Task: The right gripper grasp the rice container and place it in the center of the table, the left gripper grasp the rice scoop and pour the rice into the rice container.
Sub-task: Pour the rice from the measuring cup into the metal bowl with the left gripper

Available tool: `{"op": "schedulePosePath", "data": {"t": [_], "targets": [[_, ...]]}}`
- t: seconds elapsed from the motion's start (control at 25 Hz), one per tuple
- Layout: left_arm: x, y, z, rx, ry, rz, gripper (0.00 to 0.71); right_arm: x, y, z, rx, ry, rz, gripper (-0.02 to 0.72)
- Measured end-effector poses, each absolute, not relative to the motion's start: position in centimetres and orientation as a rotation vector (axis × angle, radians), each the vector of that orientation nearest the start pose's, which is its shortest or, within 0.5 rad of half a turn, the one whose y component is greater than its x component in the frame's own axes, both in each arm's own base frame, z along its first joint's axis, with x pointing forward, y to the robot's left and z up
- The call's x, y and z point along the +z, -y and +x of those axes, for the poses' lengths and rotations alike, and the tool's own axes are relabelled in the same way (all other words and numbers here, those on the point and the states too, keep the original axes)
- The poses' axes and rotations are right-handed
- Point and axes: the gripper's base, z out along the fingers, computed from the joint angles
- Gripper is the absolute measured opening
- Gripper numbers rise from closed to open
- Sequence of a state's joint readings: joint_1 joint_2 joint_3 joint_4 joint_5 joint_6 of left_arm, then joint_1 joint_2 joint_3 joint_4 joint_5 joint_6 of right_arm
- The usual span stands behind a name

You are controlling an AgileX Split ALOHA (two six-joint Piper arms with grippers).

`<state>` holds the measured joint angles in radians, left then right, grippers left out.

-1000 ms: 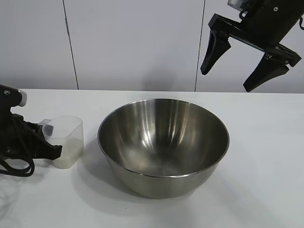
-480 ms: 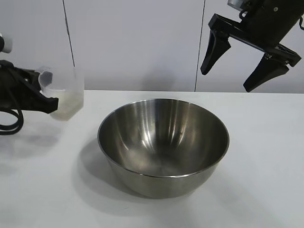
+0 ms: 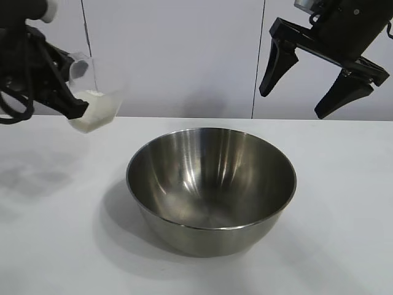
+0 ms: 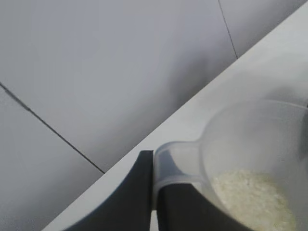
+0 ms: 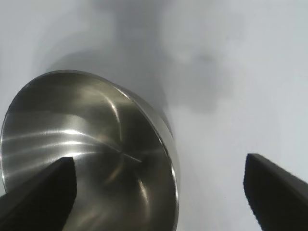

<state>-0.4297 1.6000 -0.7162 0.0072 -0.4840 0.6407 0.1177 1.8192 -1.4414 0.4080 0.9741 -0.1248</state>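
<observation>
The flat plain white table runs back to a pale grey panelled wall with thin dark vertical seams (soft shadows lie on the tabletop at the left and around the bowl). At the middle of the table stands the rice container, a large, deep, shiny stainless-steel mixing bowl with a thin rim, upright, with no grains visible inside. The left gripper, a black two-fingered claw on a thick cabled arm, is clamped tight on the tab handle of the rice scoop, a small translucent plastic measuring cup, held in the air at the far left, above and to the left of the bowl and well clear of its rim. A heap of small off-white rice sits in the scoop's lower part. A second ago the scoop stood on the table beside the bowl; since then it has been lifted high and tipped with its mouth toward the bowl. The right gripper, a black claw with tapered fingers spread wide and holding nothing, hangs above the bowl's far right, just where it was before.
</observation>
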Motion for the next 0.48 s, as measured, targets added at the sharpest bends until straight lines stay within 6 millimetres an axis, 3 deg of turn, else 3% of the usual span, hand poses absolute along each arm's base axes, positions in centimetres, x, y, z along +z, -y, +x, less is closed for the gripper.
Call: {"op": "schedulePosePath", "data": {"t": [0.24,0.48], "targets": [[22.8,16.6,29.5,0.275,-1.533,1.16,0.003,25.5,-7.4,37.6,0.511,-2.792,-0.095,0.653],[22.3,19.2,29.5,0.363,-1.454,1.318,0.003,25.5,-7.4,37.6,0.508,-2.793,-0.096,0.653]]}}
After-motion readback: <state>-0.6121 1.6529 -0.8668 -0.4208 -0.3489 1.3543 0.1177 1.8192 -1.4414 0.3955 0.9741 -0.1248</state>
